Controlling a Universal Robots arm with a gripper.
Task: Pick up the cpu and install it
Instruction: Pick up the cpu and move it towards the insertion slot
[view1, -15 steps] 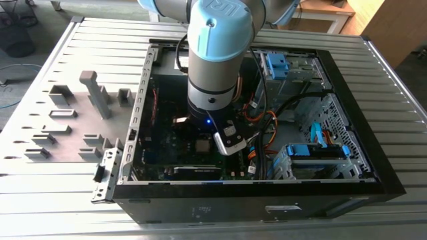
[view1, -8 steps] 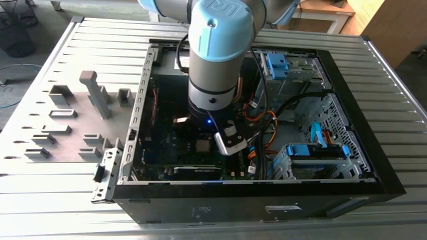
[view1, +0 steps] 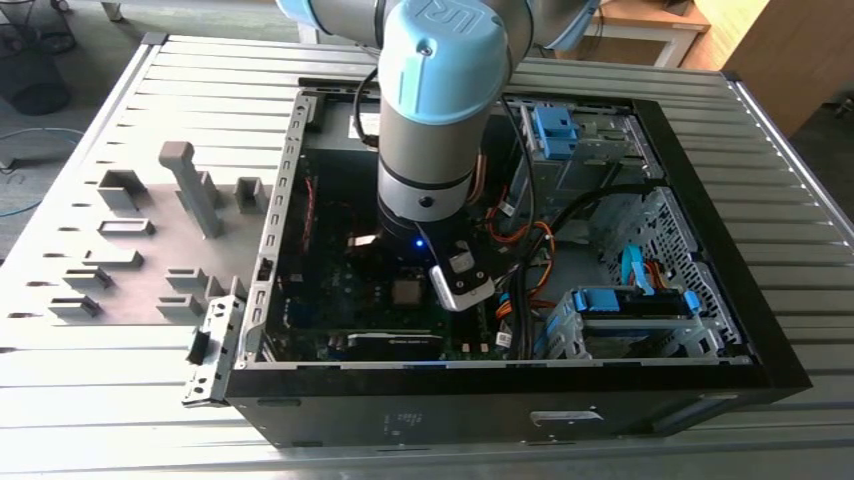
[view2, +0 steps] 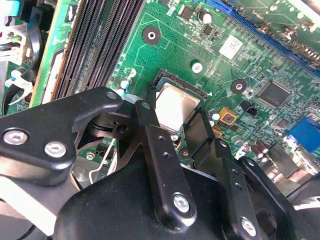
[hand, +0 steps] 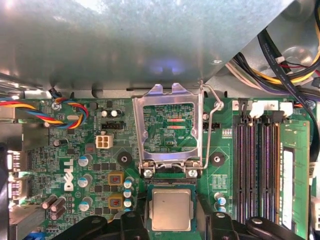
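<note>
cpu (hand: 171, 210) below the tool (view2: 171, 116), raised bracket (hand: 167, 96) beside, memory slots (hand: 255, 165) near

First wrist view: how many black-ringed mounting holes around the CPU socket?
2 holes: one toward the white connector, one toward the memory slots, both beside the load-plate hinge. More may be hidden beside the cpu.

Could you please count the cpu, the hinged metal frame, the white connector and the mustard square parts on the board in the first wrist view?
cpu: 1
metal frame: 1
white connector: 1
mustard square parts: 2
Total: 5
</note>
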